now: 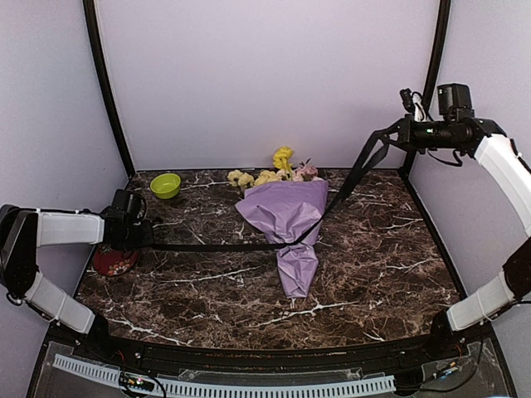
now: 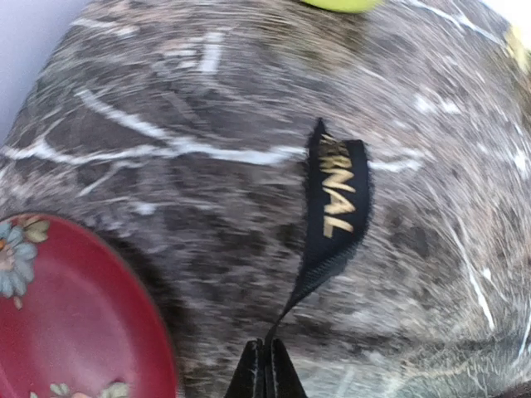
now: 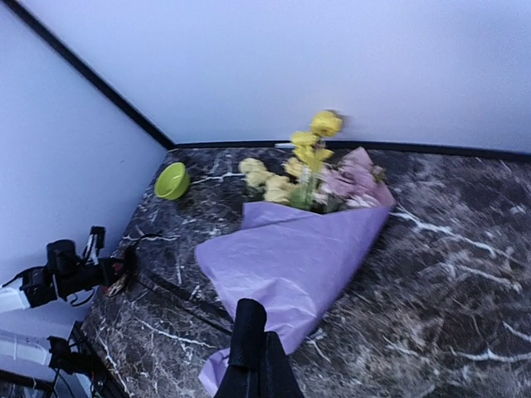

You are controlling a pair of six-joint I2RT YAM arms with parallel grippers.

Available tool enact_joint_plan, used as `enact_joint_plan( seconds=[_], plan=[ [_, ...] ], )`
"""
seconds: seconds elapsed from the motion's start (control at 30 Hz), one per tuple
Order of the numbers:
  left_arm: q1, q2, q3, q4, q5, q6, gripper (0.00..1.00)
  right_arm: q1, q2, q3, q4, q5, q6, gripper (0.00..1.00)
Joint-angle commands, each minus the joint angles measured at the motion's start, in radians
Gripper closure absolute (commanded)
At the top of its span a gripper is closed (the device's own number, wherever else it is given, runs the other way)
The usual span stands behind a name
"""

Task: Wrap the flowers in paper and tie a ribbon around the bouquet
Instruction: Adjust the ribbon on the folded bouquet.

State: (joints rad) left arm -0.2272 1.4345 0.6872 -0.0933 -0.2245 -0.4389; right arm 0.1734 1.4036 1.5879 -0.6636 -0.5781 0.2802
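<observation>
Ribbon (image 1: 216, 246) | crosses bouquet (image 1: 282, 211) sideways, slack | left jaws pinch its low end, right jaws its raised end

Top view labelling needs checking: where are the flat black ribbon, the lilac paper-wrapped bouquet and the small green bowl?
flat black ribbon (image 1: 216, 247), top view, span left of bouquet.
lilac paper-wrapped bouquet (image 1: 286, 214), top view, wide paper cone.
small green bowl (image 1: 165, 186), top view, inner wall.

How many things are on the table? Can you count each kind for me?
green bowl: 1
red plate: 1
bouquet: 1
black ribbon: 1
Total: 4
</observation>
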Motion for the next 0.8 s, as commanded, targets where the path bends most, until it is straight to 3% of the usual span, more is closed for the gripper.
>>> enact_joint_plan(
  seconds=[0.0, 0.27, 0.53, 0.77],
  plan=[
    [0.109, -0.071, -0.079, 0.037, -0.002, -0.126, 1.00, -0.139, -0.067, -0.129, 0.013, 0.031, 0.066, 1.00],
    [0.195, -0.136, -0.144, 0.048, -0.062, -0.172, 1.00, -0.350, -0.133, -0.412, 0.001, 0.089, 0.035, 1.00],
    [0.233, -0.171, -0.175, 0.047, -0.102, -0.205, 1.00, -0.612, -0.227, -0.744, 0.192, 0.012, 0.154, 1.00],
    [0.241, -0.197, -0.185, 0.036, -0.120, -0.222, 1.00, -0.732, -0.253, -0.868, 0.296, 0.012, 0.236, 1.00]
  ],
)
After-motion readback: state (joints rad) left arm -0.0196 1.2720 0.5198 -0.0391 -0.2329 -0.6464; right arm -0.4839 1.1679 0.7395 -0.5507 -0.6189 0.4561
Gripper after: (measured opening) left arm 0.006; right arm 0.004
